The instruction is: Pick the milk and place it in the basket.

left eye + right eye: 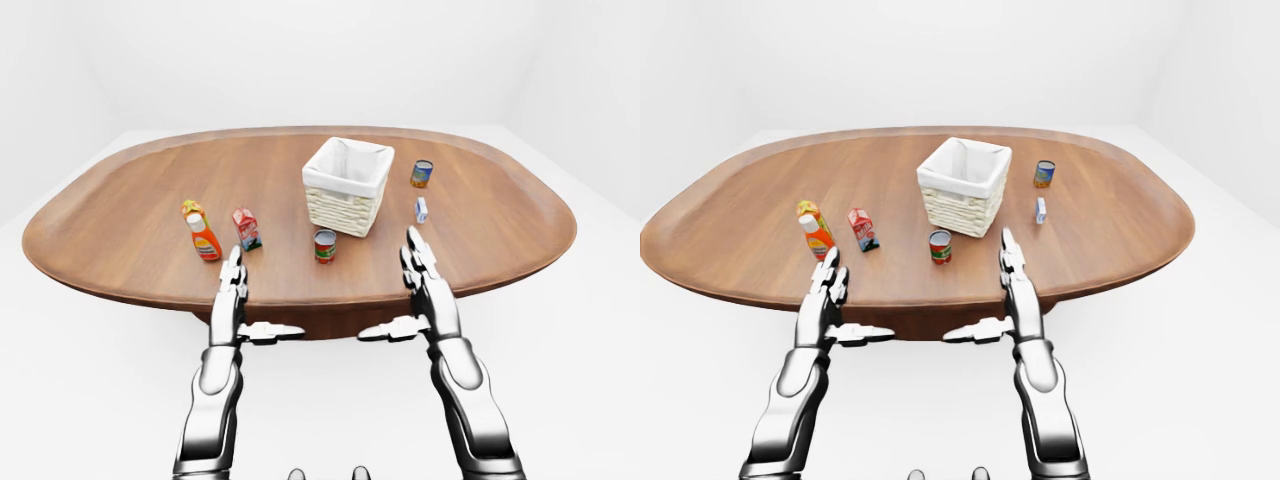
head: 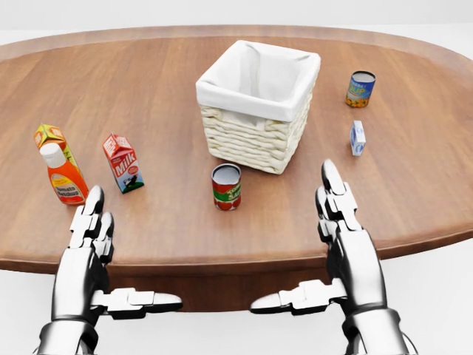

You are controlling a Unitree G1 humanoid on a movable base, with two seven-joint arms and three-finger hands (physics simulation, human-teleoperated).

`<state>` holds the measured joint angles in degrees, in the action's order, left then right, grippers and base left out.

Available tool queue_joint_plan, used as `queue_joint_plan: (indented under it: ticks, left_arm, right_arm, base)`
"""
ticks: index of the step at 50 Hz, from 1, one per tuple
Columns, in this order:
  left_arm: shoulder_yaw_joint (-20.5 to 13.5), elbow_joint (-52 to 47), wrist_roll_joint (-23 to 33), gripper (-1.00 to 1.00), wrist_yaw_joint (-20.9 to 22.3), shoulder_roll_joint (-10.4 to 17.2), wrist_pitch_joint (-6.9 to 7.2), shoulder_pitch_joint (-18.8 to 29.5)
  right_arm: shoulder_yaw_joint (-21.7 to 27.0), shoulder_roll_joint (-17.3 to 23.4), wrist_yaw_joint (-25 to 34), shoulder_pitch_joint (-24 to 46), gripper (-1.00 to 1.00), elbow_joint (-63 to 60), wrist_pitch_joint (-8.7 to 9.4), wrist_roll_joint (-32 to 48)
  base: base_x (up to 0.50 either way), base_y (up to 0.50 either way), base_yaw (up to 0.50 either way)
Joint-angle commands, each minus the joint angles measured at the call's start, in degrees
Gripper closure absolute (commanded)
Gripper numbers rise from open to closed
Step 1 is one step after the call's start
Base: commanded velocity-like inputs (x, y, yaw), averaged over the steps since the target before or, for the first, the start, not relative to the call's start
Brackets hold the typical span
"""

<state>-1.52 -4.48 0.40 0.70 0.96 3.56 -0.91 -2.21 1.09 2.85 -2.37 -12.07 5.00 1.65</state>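
Both hands hang spread and empty over the near rim of the table [image 2: 414, 185]. In the head view the left hand [image 2: 89, 255] sits at the lower left, fingers straight and pointing up the frame, thumb jutting right toward centre; nothing lies between its fingers. At the lower right, the right hand [image 2: 344, 237] mirrors it, fingers extended, thumb reaching left, holding nothing. Both wrists are cut off by the bottom edge of that view; the eye views show the forearms running down out of frame.

Upright at the left of the head view stands the milk [image 2: 123, 163], a red-topped carton above and just right of the left fingertips, clear of them. Further left an orange bottle [image 2: 63, 176] stands before a small orange carton [image 2: 50, 137], which it partly hides. Upper centre is the basket [image 2: 255, 111], woven with a white liner; its floor is out of sight behind the near wall. Below the basket stands a red can [image 2: 226, 186]. At the upper right are a blue can [image 2: 360, 89] and a small blue-white carton [image 2: 358, 137], its print too small to read.
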Motion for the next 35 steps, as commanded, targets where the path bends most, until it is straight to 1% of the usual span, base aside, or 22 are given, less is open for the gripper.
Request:
queue_joint_plan:
  ticks: [1,3,4,5,6,7,8,10,11,13,17,19,20,21,22,24,26,28,30,31,34,35]
  left_arm:
    - [-2.2,-11.8,6.4,-1.00,-0.4,1.5,1.44,-3.2]
    - [-1.5,-9.8,9.4,-1.00,-1.7,1.0,1.44,-3.5]
    - [-0.5,-8.4,13.0,-1.00,-3.1,1.4,0.80,-4.0]
    - [-0.4,-8.0,15.5,-1.00,-4.6,1.4,-0.73,-4.2]
    - [-0.7,-8.1,16.2,-1.00,-5.3,1.0,-1.34,-4.3]
    - [-0.7,-8.0,16.1,-1.00,-4.2,1.4,-2.27,-4.5]
    - [-0.9,-8.0,16.1,-1.00,-3.4,1.5,-2.62,-4.5]
    - [-2.2,-7.8,15.1,-1.00,-3.3,1.0,-1.50,-3.7]
    - [-2.7,-8.0,15.4,-1.00,-3.9,1.0,-1.56,-3.7]
    - [-2.8,-9.2,16.5,-1.00,-4.4,1.0,-1.99,-4.6]
    - [-3.6,-10.0,15.5,-1.00,-4.3,0.7,-1.27,-4.2]
    - [-3.4,-11.5,16.1,-1.00,-4.2,0.8,-1.03,-4.7]
    - [-3.2,-12.2,16.4,-1.00,-4.1,0.8,-1.16,-5.1]
    - [-3.0,-12.3,16.4,-1.00,-4.0,0.7,-1.85,-5.4]
    - [-3.1,-12.9,16.7,-1.00,-4.1,0.5,-1.43,-5.6]
    - [-2.7,-14.2,16.8,-1.00,-3.1,0.6,-1.94,-6.2]
    - [-2.7,-14.9,17.1,-1.00,-2.8,0.4,-1.16,-6.2]
    - [-2.1,-17.1,17.1,-1.00,-1.8,0.2,-0.48,-7.1]
    - [-1.8,-20.0,17.8,-1.00,-1.4,-0.2,1.21,-7.8]
    - [-1.6,-20.6,17.9,-1.00,-1.3,-0.1,1.07,-7.9]
    - [-1.2,-21.5,19.1,-1.00,-1.4,0.0,-0.73,-8.8]
    - [-1.3,-21.6,19.2,-1.00,-1.3,-0.1,-0.80,-9.1]
  right_arm:
    - [-6.2,2.3,7.4,-3.6,-1.00,-32.0,0.00,8.6]
    - [-7.5,3.1,8.4,-3.7,-1.00,-30.6,0.00,14.5]
    - [-7.6,3.5,11.7,-4.0,-1.00,-30.3,0.00,13.2]
    - [-6.3,2.1,13.3,-4.0,-1.00,-30.2,0.00,10.2]
    - [-5.3,1.2,12.7,-3.8,-1.00,-30.1,0.00,10.1]
    - [-4.6,1.1,12.6,-3.8,-1.00,-29.0,0.00,9.4]
    - [-4.3,1.1,12.6,-4.1,-1.00,-28.1,0.00,9.0]
    - [-3.0,0.4,11.4,-4.9,-1.00,-28.2,0.00,8.0]
    - [-2.4,0.5,12.9,-5.3,-1.00,-29.4,0.00,5.4]
    - [-2.0,0.7,12.6,-5.1,-1.00,-30.6,0.00,5.4]
    - [-1.3,0.7,14.3,-5.8,-1.00,-31.6,0.00,2.1]
    - [-1.2,0.9,13.8,-5.5,-1.00,-31.9,0.00,3.6]
    - [-0.8,0.7,14.0,-5.3,-1.00,-32.3,0.00,2.6]
    - [-0.4,0.5,14.3,-5.1,-1.00,-32.8,0.00,1.1]
    - [0.0,0.5,14.5,-4.9,-1.00,-33.1,0.00,0.2]
    - [-0.1,1.1,13.9,-4.7,-1.00,-32.1,0.00,3.2]
    - [0.3,0.7,13.8,-4.6,-1.00,-31.9,0.00,3.2]
    - [1.1,0.4,14.9,-4.7,-1.00,-33.3,0.00,-0.9]
    - [1.2,0.9,14.8,-5.1,-1.00,-33.8,0.00,0.6]
    - [1.1,1.0,15.2,-5.5,-1.00,-34.2,0.00,0.6]
    - [0.8,0.7,15.3,-5.9,-1.00,-36.4,0.00,0.0]
    - [0.8,0.7,15.5,-6.0,-1.00,-36.7,0.00,-0.4]
  base:
    - [0.00,0.00,0.00]
    - [0.00,0.00,0.00]
    - [0.00,0.00,0.00]
    - [0.00,0.00,0.00]
    - [0.00,0.00,0.00]
    - [0.00,0.00,0.00]
    - [0.00,0.00,0.00]
    - [0.00,0.00,0.00]
    - [0.00,0.00,0.00]
    - [0.00,0.00,0.00]
    - [0.00,0.00,0.00]
    - [0.00,0.00,0.00]
    - [0.00,0.00,0.00]
    - [0.00,0.00,0.00]
    - [0.00,0.00,0.00]
    - [0.00,0.00,0.00]
    - [0.00,0.00,0.00]
    - [0.00,0.00,0.00]
    - [0.00,0.00,0.00]
    - [0.00,0.00,0.00]
    - [0.00,0.00,0.00]
    - [0.00,0.00,0.00]
